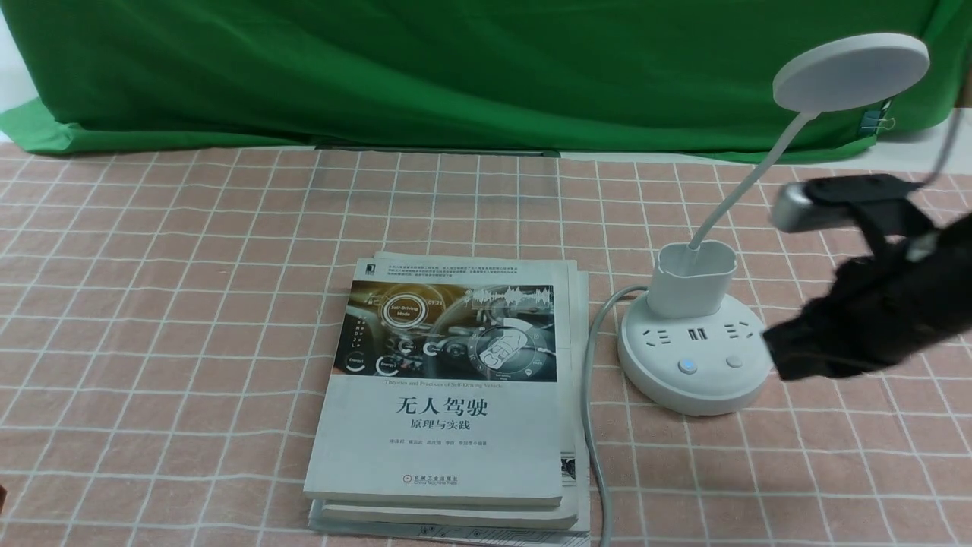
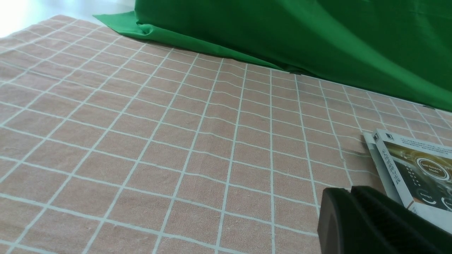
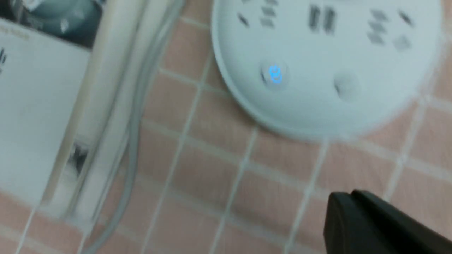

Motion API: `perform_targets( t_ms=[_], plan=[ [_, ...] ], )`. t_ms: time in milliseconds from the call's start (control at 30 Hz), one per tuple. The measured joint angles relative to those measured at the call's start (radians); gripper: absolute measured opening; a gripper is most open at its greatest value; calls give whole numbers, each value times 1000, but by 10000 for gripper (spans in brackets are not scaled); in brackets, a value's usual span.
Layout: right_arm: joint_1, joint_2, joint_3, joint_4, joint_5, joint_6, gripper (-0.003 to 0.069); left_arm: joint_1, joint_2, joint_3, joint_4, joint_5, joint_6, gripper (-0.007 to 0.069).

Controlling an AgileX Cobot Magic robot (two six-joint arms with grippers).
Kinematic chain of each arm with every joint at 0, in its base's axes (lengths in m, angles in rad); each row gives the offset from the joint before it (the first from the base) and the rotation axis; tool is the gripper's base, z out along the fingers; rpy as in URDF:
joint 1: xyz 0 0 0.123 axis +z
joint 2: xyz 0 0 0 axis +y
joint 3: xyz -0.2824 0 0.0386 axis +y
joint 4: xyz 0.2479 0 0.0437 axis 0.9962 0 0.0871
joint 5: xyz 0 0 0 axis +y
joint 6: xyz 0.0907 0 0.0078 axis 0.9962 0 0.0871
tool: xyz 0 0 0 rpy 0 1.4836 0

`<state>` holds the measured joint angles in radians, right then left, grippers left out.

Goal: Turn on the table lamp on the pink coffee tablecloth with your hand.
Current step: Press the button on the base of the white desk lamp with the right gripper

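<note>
The white table lamp (image 1: pixel 695 357) stands on the pink coffee tablecloth (image 1: pixel 175 304), right of centre, its disc head (image 1: pixel 850 72) raised on a curved neck. Its round base (image 3: pixel 328 67) carries sockets, a blue-lit button (image 1: pixel 688 366) (image 3: pixel 275 74) and a plain button (image 1: pixel 733 362) (image 3: pixel 348 84). My right gripper (image 1: pixel 778 353), the hand, hovers just right of the base with its jaws pressed together and empty; the tips (image 3: pixel 348 197) sit short of the base rim. My left gripper (image 2: pixel 349 192) is shut and empty, low over the cloth beside the books.
A stack of books (image 1: pixel 448 395) (image 2: pixel 409 165) lies at the centre, left of the lamp. The lamp's grey cord (image 1: pixel 592 425) (image 3: pixel 130 141) runs between books and base toward the front edge. A green cloth (image 1: pixel 456 68) hangs along the back.
</note>
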<state>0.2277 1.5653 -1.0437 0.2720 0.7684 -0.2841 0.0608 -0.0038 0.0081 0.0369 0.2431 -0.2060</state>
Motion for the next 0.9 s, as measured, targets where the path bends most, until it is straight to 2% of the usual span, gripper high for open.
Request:
perform_targets(
  t_ms=[367,900],
  plan=[
    [5,223,-129,-12,-68,-20,31,0,0,0,0,0,0,19],
    [6,295,-147,-30,-70,-18,31,0,0,0,0,0,-2,19]
  ],
)
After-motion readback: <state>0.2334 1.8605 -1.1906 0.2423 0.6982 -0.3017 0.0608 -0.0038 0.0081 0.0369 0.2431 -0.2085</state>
